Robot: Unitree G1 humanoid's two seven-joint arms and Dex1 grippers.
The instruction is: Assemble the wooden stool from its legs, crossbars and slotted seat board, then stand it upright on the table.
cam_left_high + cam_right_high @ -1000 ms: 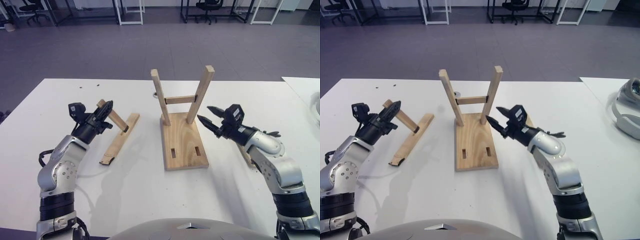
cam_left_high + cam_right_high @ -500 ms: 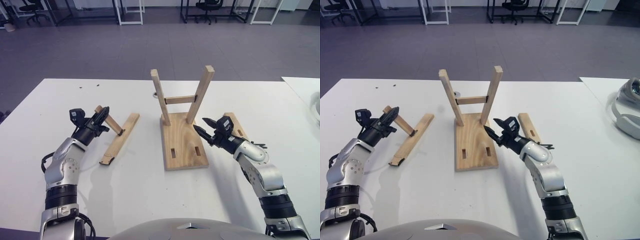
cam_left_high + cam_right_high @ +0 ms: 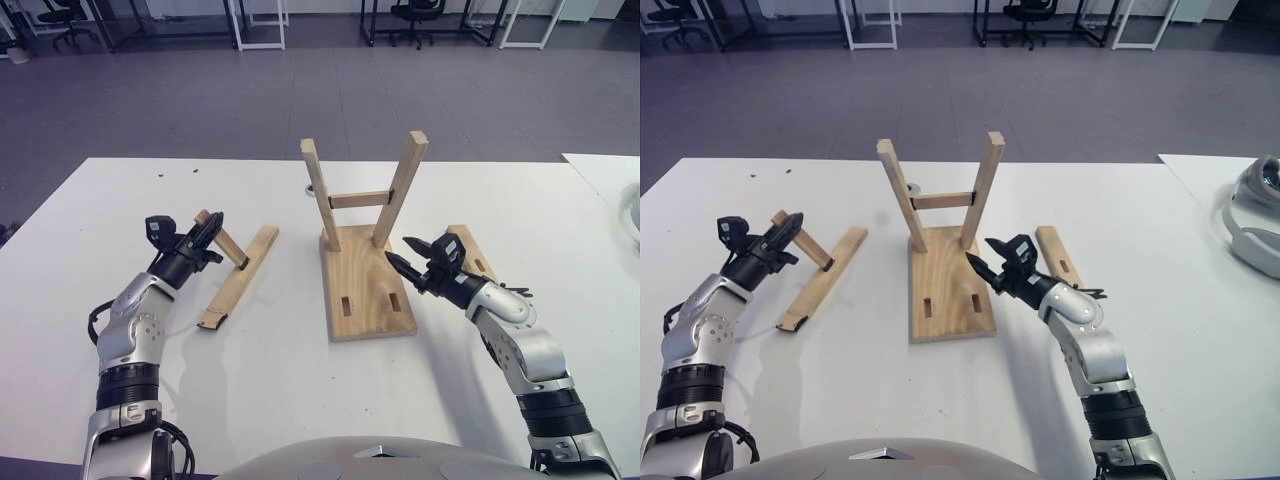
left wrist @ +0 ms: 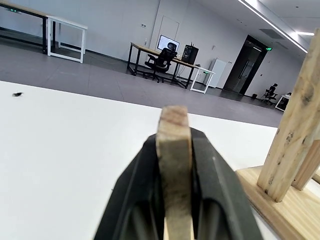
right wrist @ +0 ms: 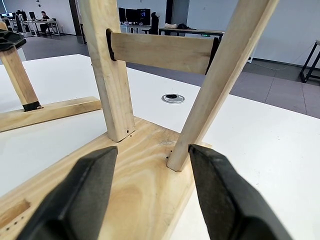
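The slotted seat board (image 3: 365, 290) lies flat mid-table. Two legs (image 3: 320, 195) (image 3: 402, 185) stand up from its far end, joined by a crossbar (image 3: 360, 200). To the left, another leg (image 3: 240, 275) lies on the table with a short wooden bar (image 3: 228, 243) rising from it. My left gripper (image 3: 205, 234) is shut on that bar's upper end (image 4: 174, 150). My right gripper (image 3: 398, 250) hangs open just right of the seat board, near the right leg's foot (image 5: 175, 160), holding nothing. A loose wooden piece (image 3: 468, 250) lies behind my right wrist.
A round grommet (image 3: 912, 187) sits in the tabletop behind the standing legs. A white headset (image 3: 1255, 215) rests on the neighbouring table at the far right. Small dark specks (image 3: 160, 175) lie near the table's far left edge.
Both arms have dropped lower toward the table. The right gripper has moved down and left to the seat board's edge, uncovering the loose piece. The left gripper still holds the bar.
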